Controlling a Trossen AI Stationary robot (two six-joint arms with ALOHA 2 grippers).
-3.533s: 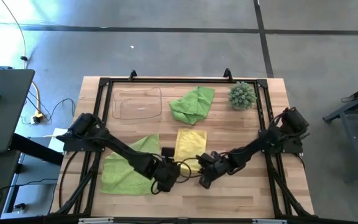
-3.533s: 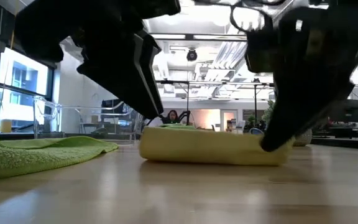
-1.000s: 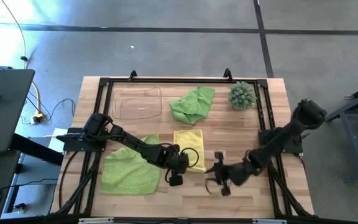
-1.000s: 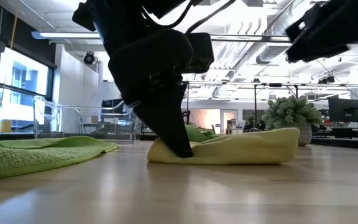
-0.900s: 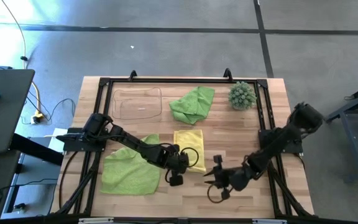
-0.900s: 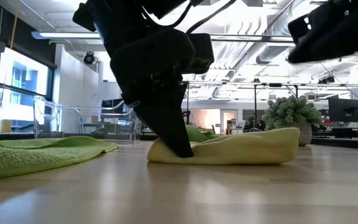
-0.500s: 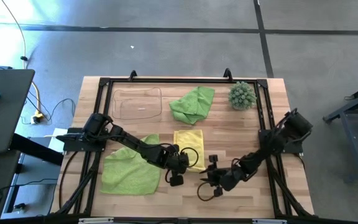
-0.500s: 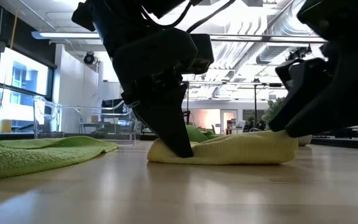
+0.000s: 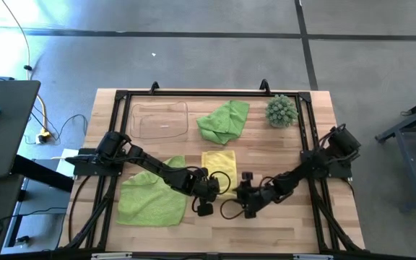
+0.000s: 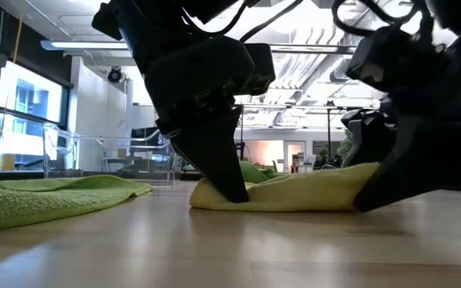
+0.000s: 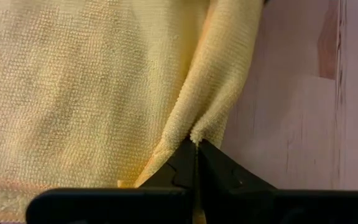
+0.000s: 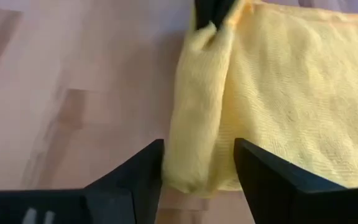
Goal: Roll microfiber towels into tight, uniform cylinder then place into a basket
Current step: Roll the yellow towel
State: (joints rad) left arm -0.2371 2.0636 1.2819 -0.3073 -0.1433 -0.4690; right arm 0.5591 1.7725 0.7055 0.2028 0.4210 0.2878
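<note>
The yellow microfiber towel [image 9: 221, 166] lies flat on the table, its near edge turned over into a low roll [image 12: 197, 112]. My left gripper [image 11: 196, 144] is shut on the left end of that roll. My right gripper [image 12: 197, 163] is open at the roll's right end, one finger on either side of it. One lime green towel [image 9: 149, 193] lies spread at the near left. Another [image 9: 224, 120] lies crumpled at the far middle. The clear basket [image 9: 159, 119] stands at the far left. My left gripper pinches the left end of the yellow towel's rolled near edge [image 11: 199, 127] between its two fingertips. The fingers slant down from the table's near left. That end is drawn up into a small peak, and the rest of the towel lies on the table. Whether my right gripper touches the roll, I cannot tell.
A spiky green ball plant [image 9: 281, 110] stands at the far right corner. A black frame [image 9: 215, 94] runs around the table top. Bare wood [image 9: 280, 231] lies along the near edge, in front of both grippers.
My right gripper has come down from above the near right of the table and moved left and farther, toward the right end of the yellow towel's roll, tipping its fingers lower. The towel has stayed where it was, and my left gripper has come down and closed.
</note>
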